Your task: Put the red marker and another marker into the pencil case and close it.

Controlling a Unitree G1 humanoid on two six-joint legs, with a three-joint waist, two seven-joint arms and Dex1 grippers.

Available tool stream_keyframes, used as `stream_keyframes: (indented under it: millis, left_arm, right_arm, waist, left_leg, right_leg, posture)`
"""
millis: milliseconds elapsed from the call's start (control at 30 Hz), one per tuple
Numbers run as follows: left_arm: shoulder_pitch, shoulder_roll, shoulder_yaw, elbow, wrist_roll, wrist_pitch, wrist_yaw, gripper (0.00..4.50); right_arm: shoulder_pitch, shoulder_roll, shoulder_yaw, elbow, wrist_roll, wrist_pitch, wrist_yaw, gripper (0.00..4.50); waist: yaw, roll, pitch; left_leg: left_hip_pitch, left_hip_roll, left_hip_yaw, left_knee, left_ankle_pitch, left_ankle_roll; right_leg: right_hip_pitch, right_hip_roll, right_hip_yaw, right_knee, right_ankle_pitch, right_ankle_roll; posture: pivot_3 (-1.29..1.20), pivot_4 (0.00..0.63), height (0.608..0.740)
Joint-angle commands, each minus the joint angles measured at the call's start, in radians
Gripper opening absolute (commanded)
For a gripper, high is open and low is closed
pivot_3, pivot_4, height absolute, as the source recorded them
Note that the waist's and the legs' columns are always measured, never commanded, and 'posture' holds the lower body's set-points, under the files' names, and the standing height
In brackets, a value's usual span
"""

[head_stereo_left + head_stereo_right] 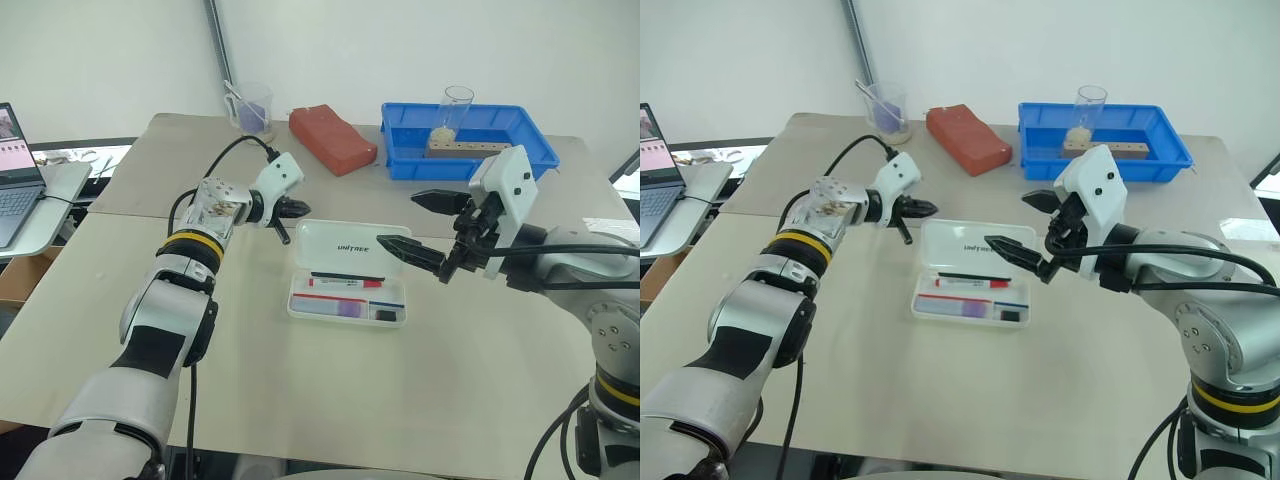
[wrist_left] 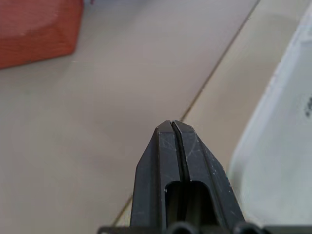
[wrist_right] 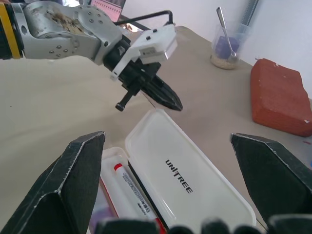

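The white pencil case (image 1: pixel 345 247) lies open in the middle of the table, its lid tilted back with the dark print showing. In its tray lie the red marker (image 1: pixel 345 283) and, nearer the front, the lavender marker (image 1: pixel 338 310). My left gripper (image 1: pixel 301 208) is shut with nothing in it, its tip just behind the lid's far left corner; the tip (image 2: pixel 171 125) hangs over bare table behind the lid (image 2: pixel 282 146). My right gripper (image 1: pixel 398 220) is wide open and empty, raised above the case's right end. The right wrist view shows the lid (image 3: pixel 187 183) and red marker (image 3: pixel 127 186) between its fingers.
A red brick (image 1: pixel 332 138) and a blue bin (image 1: pixel 468 150) holding a glass and a wooden block stand at the back. A clear cup (image 1: pixel 250 105) with a spoon is at the back left. A laptop (image 1: pixel 15 170) sits on a side table to the left.
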Motion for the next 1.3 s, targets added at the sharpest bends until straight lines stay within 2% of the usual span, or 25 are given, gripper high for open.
stream_keyframes:
  millis: [33, 267, 467, 633, 867, 1000, 1133, 1233, 1300]
  left_arm:
    - [-0.042, -0.002, 0.001, 0.0, 0.012, -0.012, -0.092, 0.03]
    - [-0.016, 0.014, 0.007, -0.113, -0.018, 0.007, -0.288, 0.03]
    - [0.168, 0.07, -0.062, -0.445, -0.011, 0.015, -0.431, 0.03]
    - [0.344, 0.093, -0.129, -0.681, 0.028, -0.03, -0.392, 0.03]
    - [0.424, 0.104, -0.186, -0.757, 0.079, -0.073, -0.328, 0.03]
    - [0.412, 0.109, -0.158, -0.773, 0.052, -0.052, -0.315, 0.03]
    - [0.354, 0.123, -0.04, -0.783, -0.037, -0.007, -0.275, 0.03]
    - [0.344, 0.16, 0.084, -0.852, -0.137, 0.086, -0.237, 0.85]
    - [0.389, 0.216, 0.146, -0.935, -0.186, 0.171, -0.23, 1.78]
  right_arm:
    - [0.002, -0.02, -0.046, -0.031, 0.024, 0.0, -0.018, 4.5]
    - [0.019, -0.043, -0.047, -0.038, 0.061, -0.007, -0.007, 4.5]
    - [0.057, -0.1, -0.024, -0.03, 0.08, -0.014, 0.051, 4.5]
    - [0.178, -0.149, 0.054, -0.025, -0.001, -0.092, 0.104, 4.5]
    - [0.201, -0.142, 0.092, 0.012, -0.049, -0.133, 0.119, 4.5]
    - [0.181, -0.133, 0.106, 0.041, -0.065, -0.144, 0.124, 4.5]
    - [0.163, -0.137, 0.1, 0.079, -0.066, -0.161, 0.143, 4.5]
    - [0.167, -0.158, 0.08, 0.108, -0.066, -0.184, 0.186, 4.5]
    - [0.178, -0.184, 0.065, 0.135, -0.076, -0.212, 0.228, 4.5]
  waist:
    - [0.0, 0.0, 0.0]
    - [-0.002, 0.0, 0.0]
    - [-0.015, 0.003, -0.002]
    - [-0.019, 0.003, -0.002]
    - [-0.019, 0.002, -0.001]
    - [-0.019, 0.003, -0.002]
    - [-0.021, 0.003, -0.001]
    - [-0.021, 0.002, 0.0]
    - [-0.023, 0.003, 0.0]
  left_leg:
    - [0.0, 0.0, 0.0, 0.0, 0.0, 0.0]
    - [-0.001, 0.0, 0.0, 0.0, 0.0, 0.0]
    - [0.0, 0.0, -0.001, -0.001, 0.0, 0.0]
    - [0.002, 0.002, -0.001, -0.002, 0.0, 0.0]
    - [0.005, 0.001, -0.004, 0.002, 0.0, 0.002]
    - [0.005, 0.001, -0.004, 0.002, 0.0, 0.002]
    - [0.004, 0.001, -0.004, 0.002, 0.0, 0.002]
    - [0.003, 0.002, -0.006, 0.002, 0.0, 0.002]
    - [0.003, 0.002, -0.006, 0.002, 0.0, 0.002]
  right_leg:
    - [0.0, 0.0, 0.0, 0.0, 0.0, 0.0]
    - [-0.001, 0.0, 0.0, 0.001, 0.0, 0.0]
    - [-0.001, 0.001, 0.001, 0.001, 0.0, 0.0]
    - [0.001, 0.002, 0.001, 0.0, 0.0, -0.001]
    - [0.009, 0.002, 0.001, -0.002, 0.0, 0.0]
    - [0.01, 0.002, 0.001, -0.003, 0.0, -0.001]
    - [0.009, 0.003, 0.001, -0.003, 0.0, -0.001]
    - [0.009, 0.004, 0.001, -0.003, 0.0, -0.001]
    - [0.009, 0.004, 0.001, -0.003, 0.0, 0.0]
  posture:
    - [0.0, 0.15, 0.74]
    - [0.0, 0.15, 0.74]
    - [0.0, 0.15, 0.74]
    - [0.0, 0.15, 0.74]
    - [0.0, 0.15, 0.74]
    - [0.0, 0.15, 0.74]
    - [0.0, 0.15, 0.74]
    - [0.0, 0.15, 0.74]
    - [0.0, 0.15, 0.74]
